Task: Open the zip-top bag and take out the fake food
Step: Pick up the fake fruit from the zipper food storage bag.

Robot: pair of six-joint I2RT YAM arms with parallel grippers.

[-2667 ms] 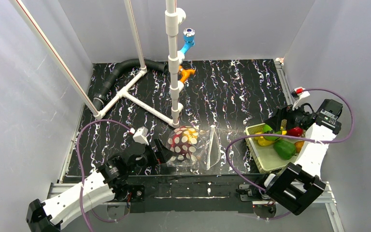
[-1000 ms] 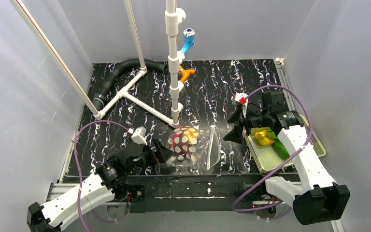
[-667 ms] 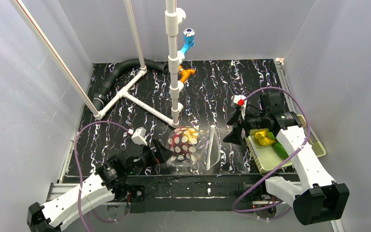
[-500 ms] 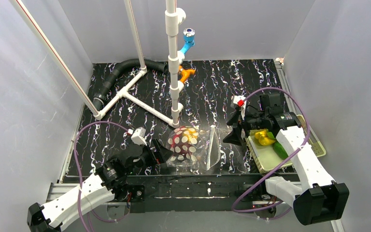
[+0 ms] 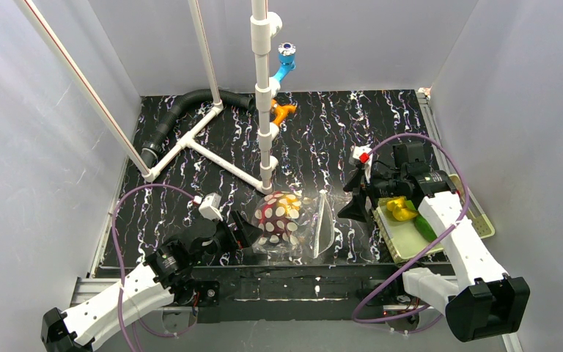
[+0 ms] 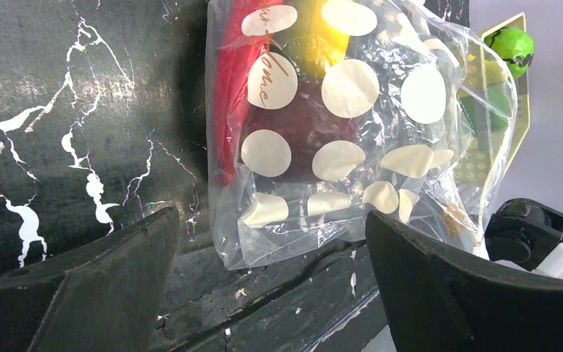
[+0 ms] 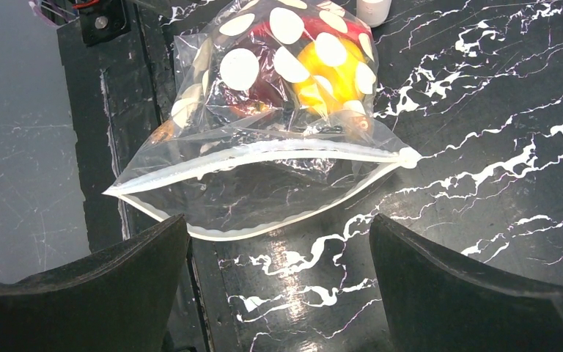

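Top external view: the zip-top bag (image 5: pixel 287 220) lies on the black marbled table (image 5: pixel 352 125) near its front edge, between the two arms and just in front of the foot of the white pipe frame (image 5: pixel 265 172). The bag's dotted face is turned up. Its zip mouth points toward the right arm and gapes open.

Fake food: a red piece (image 5: pixel 271 213) and a yellow piece (image 7: pixel 321 73) sit inside the bag at its closed end. A yellow pepper-shaped piece (image 5: pixel 400 211) and a green piece (image 5: pixel 426 228) lie in the pale mesh basket (image 5: pixel 394 251) at the right, partly hidden by the right arm.

Left gripper (image 5: pixel 247 230): jaws spread wide and holding nothing. In the left wrist view the bag's closed end lies between the two fingers (image 6: pixel 102 286).

Right gripper (image 5: pixel 352 203): jaws likewise spread wide and empty, held just beside the bag's mouth. In the right wrist view the open zip edge (image 7: pixel 264 158) lies directly ahead of the fingers (image 7: pixel 454 286), clear of both.

Background: a black hose (image 5: pixel 183 106), a blue fitting (image 5: pixel 286 62) and an orange fitting (image 5: pixel 283 111) stand at the far side, well apart from the bag.
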